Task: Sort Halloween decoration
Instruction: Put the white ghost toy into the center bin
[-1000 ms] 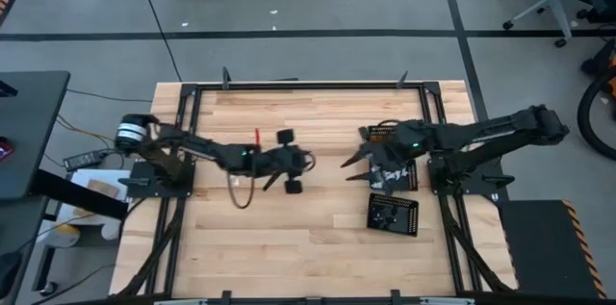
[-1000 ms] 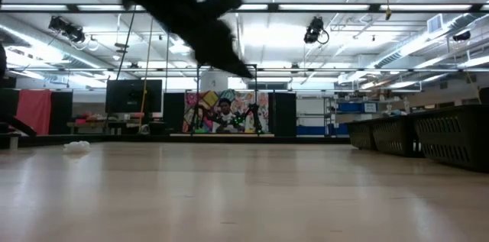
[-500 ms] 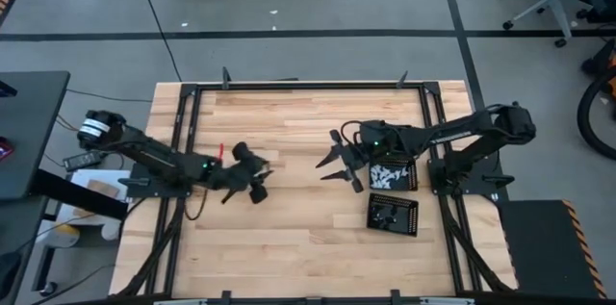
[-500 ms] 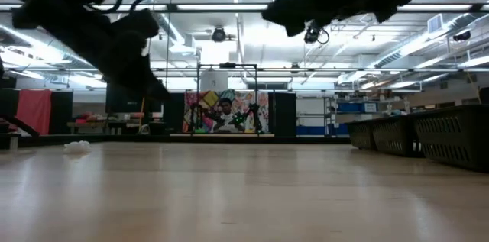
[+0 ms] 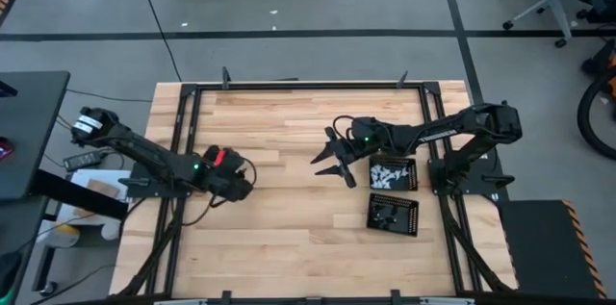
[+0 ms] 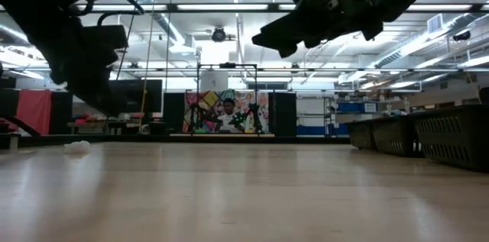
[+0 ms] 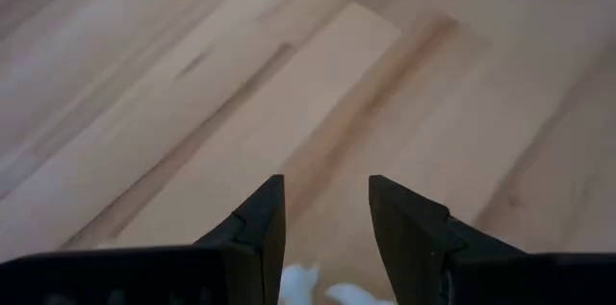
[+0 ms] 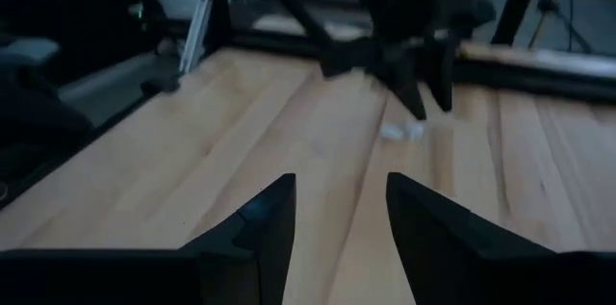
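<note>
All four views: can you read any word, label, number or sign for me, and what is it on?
None can be read.
Colourful mural panel in the room behind the table, low view: shapes only, no legible letters.
White band on the left arm's rear joint, high view: too small to read.
Two black square perforated trays on the light wooden table: no markings visible.

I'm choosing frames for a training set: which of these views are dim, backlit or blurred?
Low view: ceiling lights backlight both arms into black silhouettes, and the right gripper is soft-edged. Right wrist view: dim overall, with the far left gripper and a white piece blurred. Left wrist view: evenly lit, table grain soft. High view: even light, sharp.
</note>
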Controlling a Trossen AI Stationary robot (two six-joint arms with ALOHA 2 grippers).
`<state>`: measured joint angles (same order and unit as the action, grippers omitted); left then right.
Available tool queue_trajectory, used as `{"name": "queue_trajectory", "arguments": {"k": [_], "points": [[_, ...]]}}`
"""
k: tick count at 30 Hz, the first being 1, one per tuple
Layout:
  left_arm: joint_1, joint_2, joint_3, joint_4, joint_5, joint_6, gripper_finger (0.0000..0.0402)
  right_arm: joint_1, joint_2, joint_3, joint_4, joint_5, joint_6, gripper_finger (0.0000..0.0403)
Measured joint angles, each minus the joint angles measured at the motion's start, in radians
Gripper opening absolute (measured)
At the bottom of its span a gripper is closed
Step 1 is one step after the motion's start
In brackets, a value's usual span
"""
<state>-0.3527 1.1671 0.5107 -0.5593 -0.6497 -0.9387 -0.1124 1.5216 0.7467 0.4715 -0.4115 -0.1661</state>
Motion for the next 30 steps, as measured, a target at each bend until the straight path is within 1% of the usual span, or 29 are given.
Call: {"name": "queue_trajectory", "arguments": {"k": [2, 4, 6, 8, 10, 12, 19, 22, 27, 30], "points": [[0.014, 0.011, 0.046, -0.113, 0.002, -0.093, 0.0137, -0.001, 0.025, 0.006, 0.023, 0.001, -0.005, 0.0169], [0.027, 0.008, 0.081, -0.246, 0.029, -0.154, 0.0137, -0.006, 0.035, 0.003, 0.001, 0.008, -0.009, 0.0169], [0.047, 0.012, 0.101, -0.276, 0.083, -0.190, 0.0137, -0.009, 0.057, 0.004, 0.034, 0.006, -0.010, 0.0169], [0.068, 0.009, 0.096, -0.301, 0.155, -0.199, 0.0137, -0.015, 0.060, 0.003, 0.026, -0.006, -0.010, 0.0169], [0.092, 0.012, 0.083, -0.294, 0.219, -0.196, 0.0137, -0.016, 0.071, 0.004, 0.053, -0.009, -0.010, 0.0169], [0.105, 0.010, 0.069, -0.298, 0.249, -0.194, 0.0137, -0.018, 0.071, 0.004, 0.051, -0.018, -0.010, 0.0169], [0.115, 0.011, 0.052, -0.267, 0.299, -0.101, 0.0137, -0.023, 0.070, 0.004, 0.075, -0.035, -0.010, 0.0169], [0.116, 0.011, 0.052, -0.258, 0.300, -0.067, 0.0139, -0.023, 0.069, 0.004, 0.083, -0.036, -0.013, 0.0169], [0.130, 0.011, 0.048, -0.238, 0.299, -0.053, 0.0167, -0.023, 0.069, 0.004, 0.085, -0.038, -0.013, 0.0169], [0.157, 0.011, 0.001, -0.182, 0.308, -0.053, 0.0188, -0.023, 0.069, 0.004, 0.087, -0.038, -0.013, 0.0169]]}}
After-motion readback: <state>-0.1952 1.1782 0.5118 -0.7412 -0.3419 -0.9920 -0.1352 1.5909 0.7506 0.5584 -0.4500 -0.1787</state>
